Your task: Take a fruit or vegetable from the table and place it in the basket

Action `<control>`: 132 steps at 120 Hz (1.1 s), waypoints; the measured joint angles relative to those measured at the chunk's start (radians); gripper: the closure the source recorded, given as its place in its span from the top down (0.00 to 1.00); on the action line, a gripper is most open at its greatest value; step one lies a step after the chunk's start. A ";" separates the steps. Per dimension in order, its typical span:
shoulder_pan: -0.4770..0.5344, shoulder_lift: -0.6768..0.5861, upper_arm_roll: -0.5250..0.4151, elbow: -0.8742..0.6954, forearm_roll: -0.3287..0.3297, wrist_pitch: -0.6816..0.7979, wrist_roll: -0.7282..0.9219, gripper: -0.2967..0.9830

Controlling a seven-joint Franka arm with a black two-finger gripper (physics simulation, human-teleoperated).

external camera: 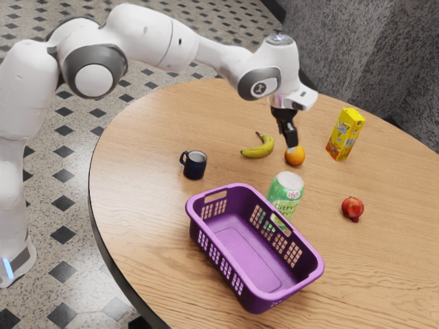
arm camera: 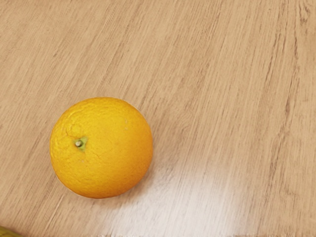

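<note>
Where my arm [external camera: 154, 41] reaches: in from the exterior view's left, high over the table [external camera: 140, 140], forearm sloping gently down to the hand [external camera: 288, 75].
Hand: pointing down, slightly tilted, above the orange [external camera: 295, 157].
Pincer [external camera: 292, 147]: can't tell from these views whether it's released or clenched.
Orange: on the tabletop, right under my pincer's tip in the exterior view; the wrist view has it whole on the wood, green stem spot showing on one side.
Gap: looks very small, maybe touching; the angle is poor, so I won't swear to it.
Banana [external camera: 258, 149]: near the orange, toward the exterior view's left.
Can [external camera: 286, 193]: green, upright, between the orange and the basket [external camera: 250, 306].
Basket: purple, upright on the table, orange outside it.
</note>
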 joint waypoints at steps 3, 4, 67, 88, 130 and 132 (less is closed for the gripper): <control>0.001 0.009 0.000 0.000 0.000 0.002 0.004 0.74; 0.001 0.012 0.000 0.000 0.000 0.002 0.005 0.74; 0.045 0.165 -0.018 0.158 -0.012 0.018 0.057 0.75; 0.047 0.201 -0.024 0.190 -0.020 0.019 0.067 0.75; 0.056 0.267 -0.030 0.246 -0.023 0.020 0.079 0.75; 0.056 0.272 -0.030 0.251 -0.023 0.020 0.079 0.75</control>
